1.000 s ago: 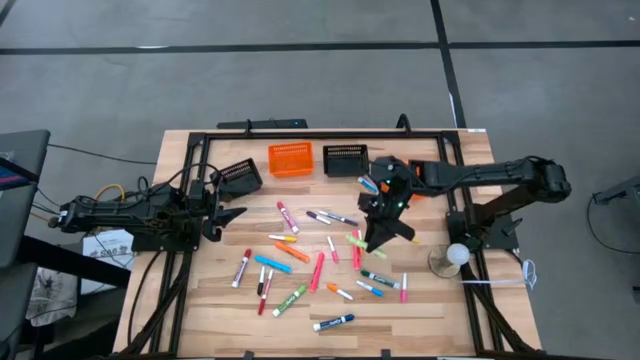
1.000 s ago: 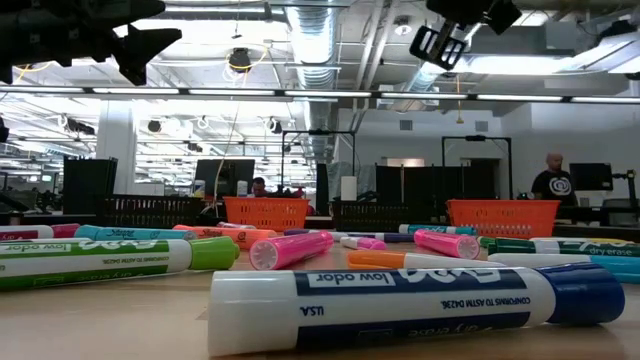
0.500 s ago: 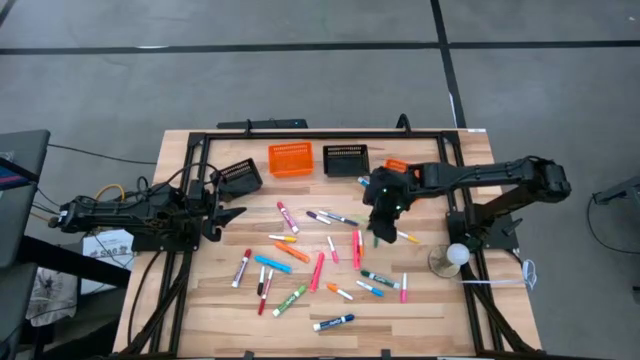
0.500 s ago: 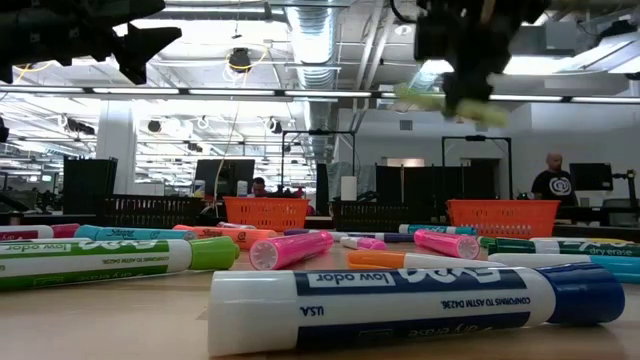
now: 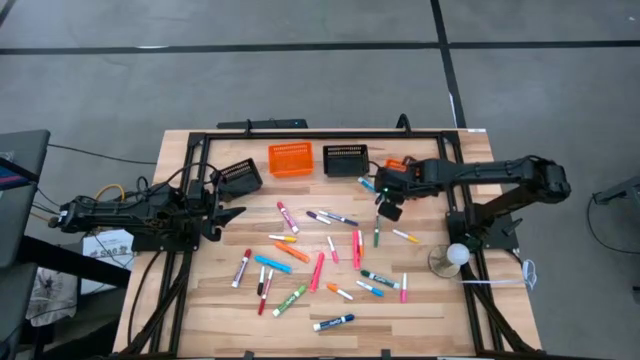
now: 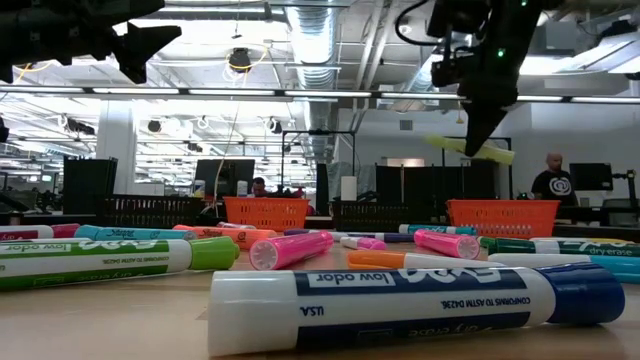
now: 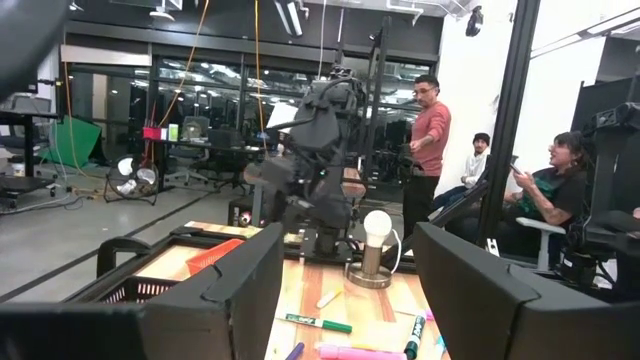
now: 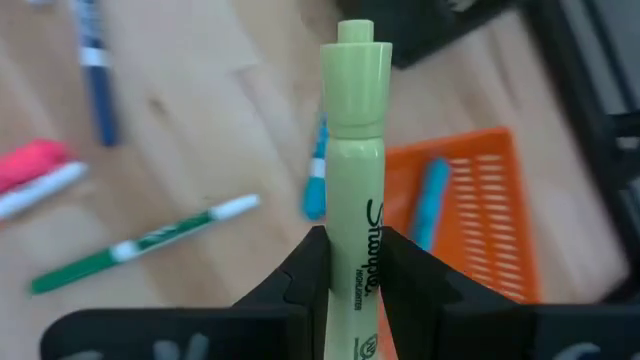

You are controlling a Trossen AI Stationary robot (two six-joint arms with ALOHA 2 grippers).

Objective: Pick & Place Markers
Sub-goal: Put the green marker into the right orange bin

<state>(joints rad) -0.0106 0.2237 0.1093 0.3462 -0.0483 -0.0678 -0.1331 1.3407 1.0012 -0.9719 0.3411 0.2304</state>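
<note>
The right gripper (image 5: 388, 203) is up off the table near the back right, its two fingers (image 8: 300, 275) clamped tight on a pale green highlighter (image 8: 355, 190). In the right wrist view the highlighter stands straight out between them, cap end away from the camera. In the low view the same highlighter (image 6: 470, 148) hangs tilted in the air under the gripper (image 6: 478, 135).

Just beyond it sits an orange basket (image 8: 480, 215) at the table's back right, and there is a blue marker (image 8: 430, 215) lying inside it. A second blue marker (image 8: 316, 185) lies on the wood right beside that basket's edge. A green pen with a white cap (image 8: 140, 243) rests on the table nearby.

Along the back edge in the high view: a black basket (image 5: 239, 176) tilted at the left, another orange basket (image 5: 290, 158) and a black basket (image 5: 345, 160) next to it. I cannot tell what, if anything, is in those three.

The rest of the markers (image 5: 300, 262) are scattered loose across the middle of the table (image 5: 420, 310), well apart from the baskets: pink, orange, blue, green, white.

The left gripper (image 5: 236, 214) waits at the left side, raised, fingers (image 7: 240, 290) spread apart with nothing between them.
</note>
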